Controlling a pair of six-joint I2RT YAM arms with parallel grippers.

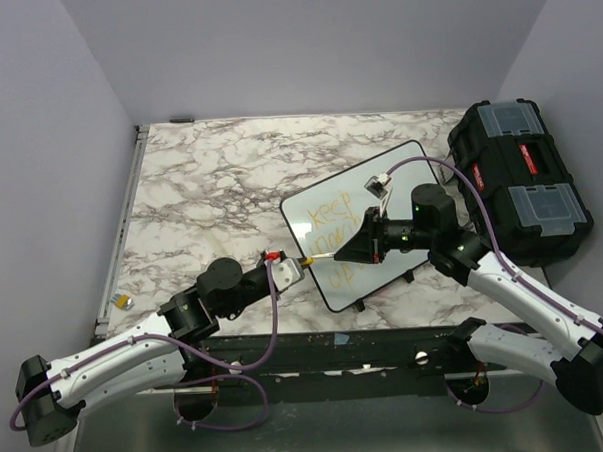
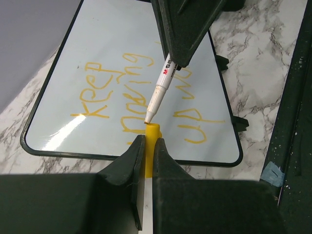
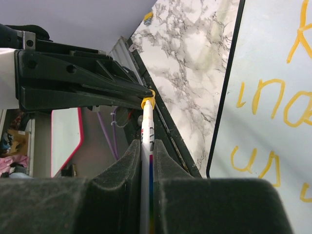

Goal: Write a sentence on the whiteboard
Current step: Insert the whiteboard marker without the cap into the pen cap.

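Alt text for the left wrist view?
The left tool grips a yellow cap, and the right tool holds a white marker with its tip at the cap's open end. Behind them the whiteboard sits on a marble table, bearing the sentence in yellow handwriting.

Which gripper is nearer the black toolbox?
Right. The right gripper hangs over the whiteboard, on the side toward the black toolbox. The left gripper sits at the whiteboard's opposite, left edge, farther from it.
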